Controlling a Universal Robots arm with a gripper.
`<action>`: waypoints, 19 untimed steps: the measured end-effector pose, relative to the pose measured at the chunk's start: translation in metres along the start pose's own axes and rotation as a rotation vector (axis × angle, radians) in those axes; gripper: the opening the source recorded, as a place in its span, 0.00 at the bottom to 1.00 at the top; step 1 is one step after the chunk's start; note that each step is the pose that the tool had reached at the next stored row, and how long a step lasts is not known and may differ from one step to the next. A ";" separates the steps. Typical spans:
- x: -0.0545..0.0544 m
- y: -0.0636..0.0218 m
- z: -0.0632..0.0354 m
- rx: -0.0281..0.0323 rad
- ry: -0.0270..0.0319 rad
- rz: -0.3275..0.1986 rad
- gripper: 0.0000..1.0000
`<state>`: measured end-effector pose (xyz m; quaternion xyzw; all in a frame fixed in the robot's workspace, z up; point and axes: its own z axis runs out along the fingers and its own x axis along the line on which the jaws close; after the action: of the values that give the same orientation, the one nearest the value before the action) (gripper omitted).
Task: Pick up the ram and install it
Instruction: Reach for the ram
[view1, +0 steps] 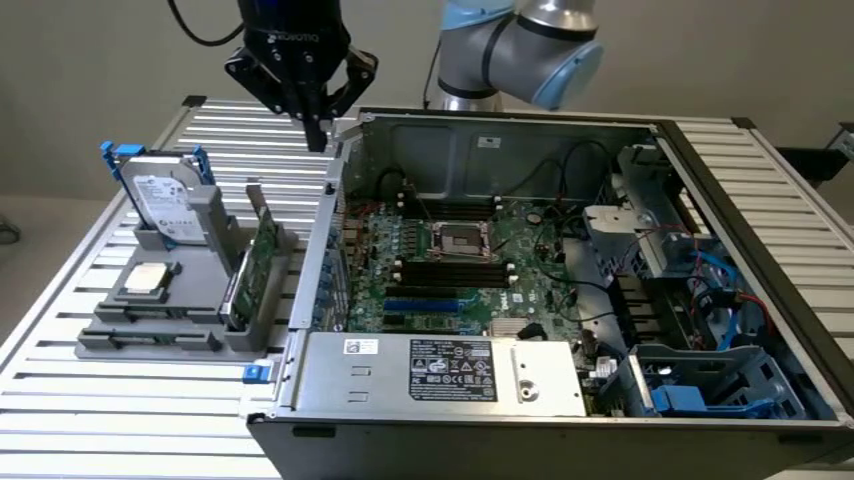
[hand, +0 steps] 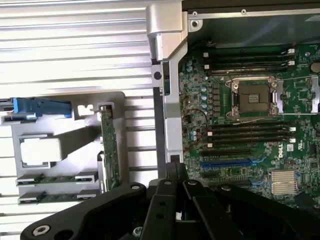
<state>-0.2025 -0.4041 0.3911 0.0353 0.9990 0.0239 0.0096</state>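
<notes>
Gripper (view1: 316, 132) closed, empty; hovers above computer case (view1: 534, 140) wall on exterior view's left; ram (hand: 56, 178) lies in gray holder (view1: 160, 347) beside case, near silver chip (view1: 147, 281) and upright green card (view1: 262, 265); well apart from gripper.

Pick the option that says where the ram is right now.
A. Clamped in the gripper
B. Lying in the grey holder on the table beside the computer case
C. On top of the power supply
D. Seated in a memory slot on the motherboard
B: the ram lies flat in the grey holder beside the computer case, while the gripper is shut on nothing above the table.
</notes>
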 end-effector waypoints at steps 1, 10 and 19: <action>0.003 -0.0012 0.0003 -0.0001 -0.0001 0.000 0.11; 0.034 -0.0133 0.0024 -0.0001 -0.0001 0.000 0.11; 0.067 -0.0255 0.0048 -0.0001 -0.0001 0.000 0.11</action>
<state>-0.2715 -0.4245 0.3839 0.0354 0.9990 0.0239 0.0096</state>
